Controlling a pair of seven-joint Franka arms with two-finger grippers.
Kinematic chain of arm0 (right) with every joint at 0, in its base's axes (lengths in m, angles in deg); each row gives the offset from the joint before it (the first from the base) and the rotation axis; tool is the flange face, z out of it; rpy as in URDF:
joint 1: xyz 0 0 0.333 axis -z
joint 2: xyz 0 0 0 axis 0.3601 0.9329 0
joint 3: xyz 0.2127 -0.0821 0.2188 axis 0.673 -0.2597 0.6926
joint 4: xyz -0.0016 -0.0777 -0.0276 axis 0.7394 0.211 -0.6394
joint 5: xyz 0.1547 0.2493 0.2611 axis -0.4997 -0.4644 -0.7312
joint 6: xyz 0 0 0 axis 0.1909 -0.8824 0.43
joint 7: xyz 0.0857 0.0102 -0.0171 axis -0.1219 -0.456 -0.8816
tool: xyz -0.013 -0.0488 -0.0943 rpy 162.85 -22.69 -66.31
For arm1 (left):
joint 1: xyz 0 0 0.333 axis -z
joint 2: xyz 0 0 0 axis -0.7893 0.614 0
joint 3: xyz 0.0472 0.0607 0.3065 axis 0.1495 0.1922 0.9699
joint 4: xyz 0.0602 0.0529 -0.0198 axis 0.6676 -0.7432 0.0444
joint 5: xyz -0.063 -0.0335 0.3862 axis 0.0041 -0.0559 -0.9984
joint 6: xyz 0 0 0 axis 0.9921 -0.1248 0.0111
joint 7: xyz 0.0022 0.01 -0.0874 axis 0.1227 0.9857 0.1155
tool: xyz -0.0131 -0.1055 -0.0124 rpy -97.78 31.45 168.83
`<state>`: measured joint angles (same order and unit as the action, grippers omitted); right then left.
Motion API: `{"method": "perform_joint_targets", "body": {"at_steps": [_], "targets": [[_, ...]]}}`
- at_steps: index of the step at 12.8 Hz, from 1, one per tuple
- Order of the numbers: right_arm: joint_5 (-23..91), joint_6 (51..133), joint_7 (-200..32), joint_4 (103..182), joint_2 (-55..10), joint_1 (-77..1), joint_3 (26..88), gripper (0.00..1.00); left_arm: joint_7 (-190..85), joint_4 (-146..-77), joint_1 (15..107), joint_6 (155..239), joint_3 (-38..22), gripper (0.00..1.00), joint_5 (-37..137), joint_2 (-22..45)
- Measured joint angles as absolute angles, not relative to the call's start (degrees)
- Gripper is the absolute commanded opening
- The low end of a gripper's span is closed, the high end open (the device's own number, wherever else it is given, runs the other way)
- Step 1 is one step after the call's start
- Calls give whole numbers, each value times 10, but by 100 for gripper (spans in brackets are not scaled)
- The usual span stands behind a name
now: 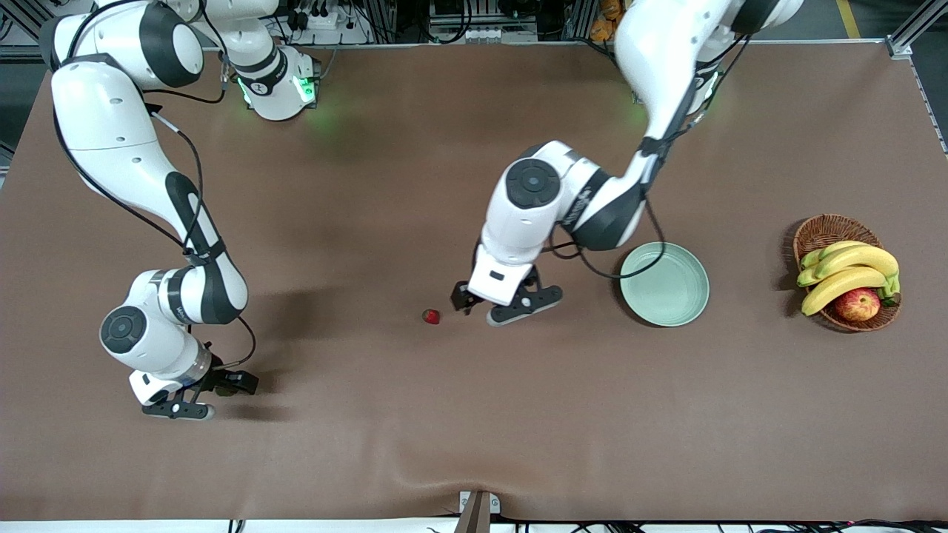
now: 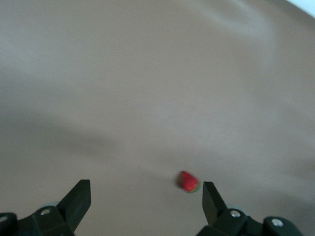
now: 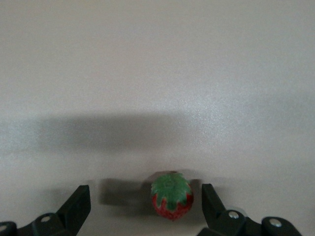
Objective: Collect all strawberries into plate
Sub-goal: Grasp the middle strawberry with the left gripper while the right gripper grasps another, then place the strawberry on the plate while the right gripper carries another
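One strawberry [image 1: 430,317] lies on the brown table mid-table; it also shows in the left wrist view [image 2: 188,182]. My left gripper [image 1: 478,311] is open but still high over the table, toward the plate, and the berry lies well below the fingertips [image 2: 209,194]. My left gripper [image 2: 145,196] holds nothing. The mint-green plate [image 1: 664,284] is empty, toward the left arm's end. My right gripper [image 1: 209,397] is open, low at the right arm's end. A second strawberry [image 3: 171,200] sits cap up between the fingers of my right gripper [image 3: 145,196], untouched; the front view hides it.
A brown wicker basket [image 1: 822,229] with bananas [image 1: 848,270] and a red-yellow apple [image 1: 857,303] stands at the left arm's end of the table, past the plate. The left arm's cable [image 1: 592,266] hangs close to the plate's rim.
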<state>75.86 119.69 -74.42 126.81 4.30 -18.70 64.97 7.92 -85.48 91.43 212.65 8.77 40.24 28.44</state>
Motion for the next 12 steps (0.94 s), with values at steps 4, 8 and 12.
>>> {"method": "perform_joint_targets", "body": {"at_steps": [4, 8, 12], "targets": [[783, 1197, -762, 1265, 43, -179, 648, 100, 209, -823, 952, 2246, 94, 100, 402, 377], [783, 1197, -762, 1265, 43, -179, 648, 0, 278, -771, 968, 2269, 96, 97, 402, 450], [782, 1196, -762, 1265, 43, -172, 648, 0, 292, -742, 978, 2278, 96, 87, 402, 480]]}}
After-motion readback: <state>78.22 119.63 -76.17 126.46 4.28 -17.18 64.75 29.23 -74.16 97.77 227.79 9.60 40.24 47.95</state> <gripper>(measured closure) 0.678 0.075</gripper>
